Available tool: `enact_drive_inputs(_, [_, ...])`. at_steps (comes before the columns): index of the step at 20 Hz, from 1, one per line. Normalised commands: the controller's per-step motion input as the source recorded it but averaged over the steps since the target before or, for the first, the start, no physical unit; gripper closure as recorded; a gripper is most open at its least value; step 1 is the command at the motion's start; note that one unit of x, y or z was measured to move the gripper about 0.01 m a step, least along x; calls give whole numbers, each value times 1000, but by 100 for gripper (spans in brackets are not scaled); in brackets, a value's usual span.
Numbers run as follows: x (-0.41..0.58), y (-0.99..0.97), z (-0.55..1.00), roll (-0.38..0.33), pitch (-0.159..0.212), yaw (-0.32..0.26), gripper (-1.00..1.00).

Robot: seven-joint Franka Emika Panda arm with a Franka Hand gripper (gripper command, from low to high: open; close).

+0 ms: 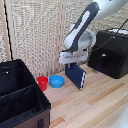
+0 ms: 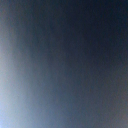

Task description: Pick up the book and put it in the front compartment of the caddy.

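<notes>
The book, a thin dark navy-blue hardcover with pale edges, hangs tilted just above the wooden table, held at its upper end by my gripper, which is shut on it. The wrist view shows only a blurred dark blue surface filling the picture, the book pressed close to the lens. The caddy, a large black fabric box with an inner divider and a small front buckle, stands open at the exterior view's lower left, well apart from the book.
A red cup and a blue bowl stand on the table between the caddy and the book. A rigid black box with a knob sits at the exterior view's right. A reed screen backs the scene.
</notes>
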Motion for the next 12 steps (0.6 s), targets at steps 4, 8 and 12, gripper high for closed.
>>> enact_drive_inputs(4, [-9,-59,1000,5,2,-203,100])
enact_drive_inputs(8, [-132,16,919,40,-48,-270,100])
enact_drive_inputs(12, [-66,66,833,40,-65,-289,100])
